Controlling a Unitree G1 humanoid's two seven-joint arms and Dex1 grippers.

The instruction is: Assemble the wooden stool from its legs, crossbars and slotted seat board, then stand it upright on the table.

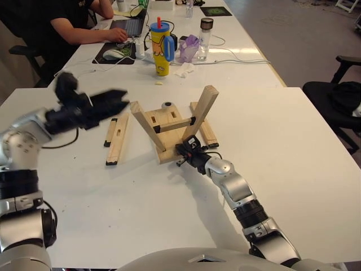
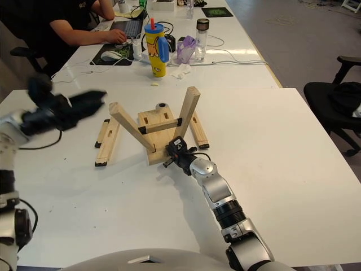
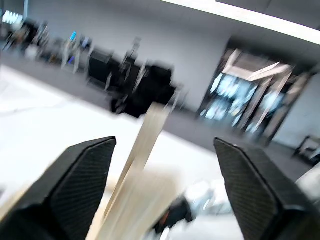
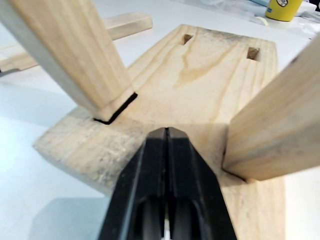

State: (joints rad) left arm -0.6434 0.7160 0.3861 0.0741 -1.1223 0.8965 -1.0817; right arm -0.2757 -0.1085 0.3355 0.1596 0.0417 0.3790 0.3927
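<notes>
The slotted seat board point(image 4: 200, 70) lies flat on the white table point(image 1: 293, 147). Two legs point(image 1: 148, 127) point(image 1: 202, 113) stand slanted in its slots, joined by a crossbar point(image 1: 175, 125). My right gripper point(image 4: 166, 135) is shut, its tips resting on the board's near edge between the two legs, as the left eye view also shows point(image 1: 183, 151). My left gripper point(image 3: 165, 190) is open and holds nothing. It hangs in the air left of the stool point(image 1: 115, 100), above two loose wooden pieces point(image 1: 117, 140) lying side by side. Another loose piece point(image 1: 207, 131) lies just right of the board.
At the back stand a yellow cup point(image 1: 161, 48), a clear bottle point(image 1: 204, 38) and crumpled wrapping. A person works at a laptop point(image 1: 128, 25) at the back left. A dark office chair point(image 1: 338, 96) stands beyond the table's right edge.
</notes>
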